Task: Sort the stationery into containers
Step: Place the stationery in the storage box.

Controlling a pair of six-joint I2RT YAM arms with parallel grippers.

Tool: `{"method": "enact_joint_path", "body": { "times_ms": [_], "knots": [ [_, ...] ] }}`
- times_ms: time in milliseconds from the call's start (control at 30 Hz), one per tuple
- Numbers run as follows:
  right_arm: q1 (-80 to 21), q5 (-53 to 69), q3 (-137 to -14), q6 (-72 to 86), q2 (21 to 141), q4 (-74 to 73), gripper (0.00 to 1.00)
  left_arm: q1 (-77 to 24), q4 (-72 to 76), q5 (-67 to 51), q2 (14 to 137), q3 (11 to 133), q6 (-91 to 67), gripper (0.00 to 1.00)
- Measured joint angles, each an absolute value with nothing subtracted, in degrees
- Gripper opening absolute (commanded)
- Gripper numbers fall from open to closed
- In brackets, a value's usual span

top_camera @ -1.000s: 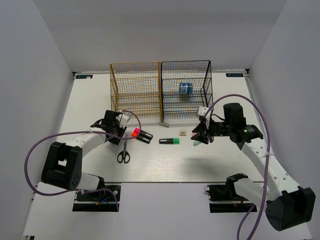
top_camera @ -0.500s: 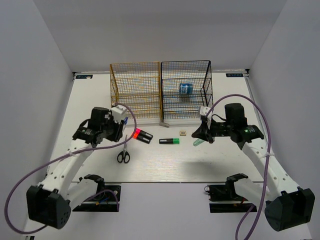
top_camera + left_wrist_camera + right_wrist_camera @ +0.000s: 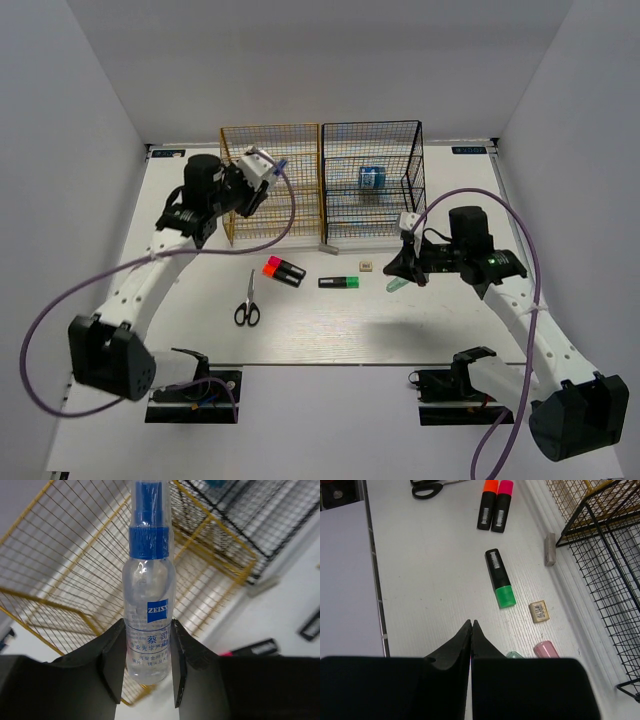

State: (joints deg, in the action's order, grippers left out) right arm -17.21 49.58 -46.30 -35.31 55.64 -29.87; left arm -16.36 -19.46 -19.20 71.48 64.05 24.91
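Observation:
My left gripper [image 3: 262, 170] is shut on a clear spray bottle with a blue cap [image 3: 278, 166] and holds it high at the front top of the yellow-orange rack [image 3: 290, 215]. In the left wrist view the bottle [image 3: 150, 580] stands between the gripper's [image 3: 148, 630] fingers, with the yellow rack [image 3: 60, 580] behind. My right gripper [image 3: 392, 272] is shut and empty over the mint piece [image 3: 395, 286]. In the right wrist view its tips [image 3: 471, 622] are near the green marker [image 3: 500, 578], beige cube [image 3: 539, 611], pink piece [image 3: 546, 649] and mint piece [image 3: 514, 655].
The black rack [image 3: 410, 205] holds the blue roll [image 3: 371, 178]. On the table lie scissors [image 3: 247, 303], red and pink markers [image 3: 284, 270], a green marker [image 3: 340, 283], the beige cube [image 3: 366, 266] and a small grey piece [image 3: 329, 247] at the racks' foot.
My left arm has lifted from the table beside the markers and swung back and up to the yellow rack's top, bottle in its jaws. The right arm has hardly moved.

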Motion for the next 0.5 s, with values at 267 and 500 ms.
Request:
{"method": "enact_joint_path", "body": {
  "times_ms": [267,500],
  "knots": [
    [-17.02,48.66,-46.26,-34.79,57.36,-29.85,0.00,-18.85,-4.84,-12.91,86.15,69.63,44.91,0.00],
    [-16.62,47.46,-46.24,-34.72,58.24,-29.82,0.00,-22.41,5.43,-6.02,94.32,75.75,58.46,0.00]
  ]
}}
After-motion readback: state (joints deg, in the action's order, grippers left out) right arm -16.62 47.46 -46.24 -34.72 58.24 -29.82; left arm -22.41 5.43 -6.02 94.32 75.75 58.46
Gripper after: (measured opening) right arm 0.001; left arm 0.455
